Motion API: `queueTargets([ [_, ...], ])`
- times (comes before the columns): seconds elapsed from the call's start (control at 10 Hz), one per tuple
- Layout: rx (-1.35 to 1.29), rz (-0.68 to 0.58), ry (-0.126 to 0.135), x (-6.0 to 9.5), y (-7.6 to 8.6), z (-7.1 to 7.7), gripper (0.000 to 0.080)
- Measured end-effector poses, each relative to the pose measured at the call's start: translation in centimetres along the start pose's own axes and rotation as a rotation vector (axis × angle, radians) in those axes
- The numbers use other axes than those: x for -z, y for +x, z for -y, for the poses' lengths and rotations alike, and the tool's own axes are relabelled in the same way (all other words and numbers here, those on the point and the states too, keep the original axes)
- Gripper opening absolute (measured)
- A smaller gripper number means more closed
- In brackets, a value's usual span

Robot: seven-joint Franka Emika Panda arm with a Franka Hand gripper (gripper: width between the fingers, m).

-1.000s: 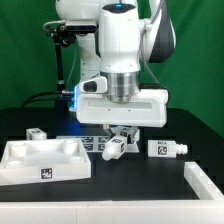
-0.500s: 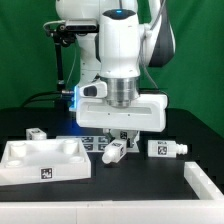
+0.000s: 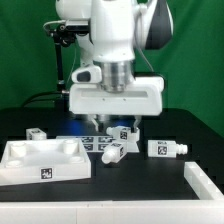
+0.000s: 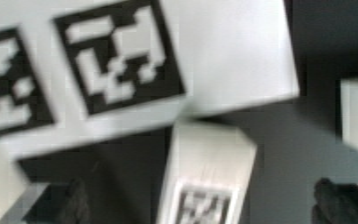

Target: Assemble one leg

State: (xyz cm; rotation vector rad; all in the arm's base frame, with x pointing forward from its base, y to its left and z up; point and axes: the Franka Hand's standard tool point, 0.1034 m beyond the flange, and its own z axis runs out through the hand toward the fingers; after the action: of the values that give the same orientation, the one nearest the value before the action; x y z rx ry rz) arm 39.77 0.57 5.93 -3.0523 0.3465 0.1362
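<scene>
- Short white plastic tagged leg (image 3: 114, 152): lying mid-scene, ungrasped.
- White-bodied two-finger gripper (image 3: 112, 132): spread apart, empty, hovering just above the leg.
- Step: pick-up approach; next, descend, straddle, pinch.

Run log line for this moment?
tool: open, over leg | leg: lying on table, not gripped | tabletop: on exterior view's left, untouched

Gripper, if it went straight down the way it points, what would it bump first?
Probably the leg lying just below: the wrist view shows it centred under the open gripper. How far off is hard to tell.
</scene>
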Motion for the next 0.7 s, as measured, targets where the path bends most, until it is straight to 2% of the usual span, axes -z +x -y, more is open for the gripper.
queueTargets([
  [0.1,0.053,0.011,0.008,0.9,1.5,-1.6,0.0643],
  [0.2,0.095,-0.012,0.014,2.3,3.6,-3.2,0.0649],
  [0.3,0.140,-0.040,0.013,3.2,5.3,-4.3,0.0649],
  [0.4,0.164,-0.050,0.010,3.3,6.1,-4.8,0.0649],
  [0.6,0.165,-0.053,0.011,3.4,6.3,-3.5,0.0649],
  [0.7,0.177,-0.052,0.011,3.3,6.2,-3.4,0.0649],
])
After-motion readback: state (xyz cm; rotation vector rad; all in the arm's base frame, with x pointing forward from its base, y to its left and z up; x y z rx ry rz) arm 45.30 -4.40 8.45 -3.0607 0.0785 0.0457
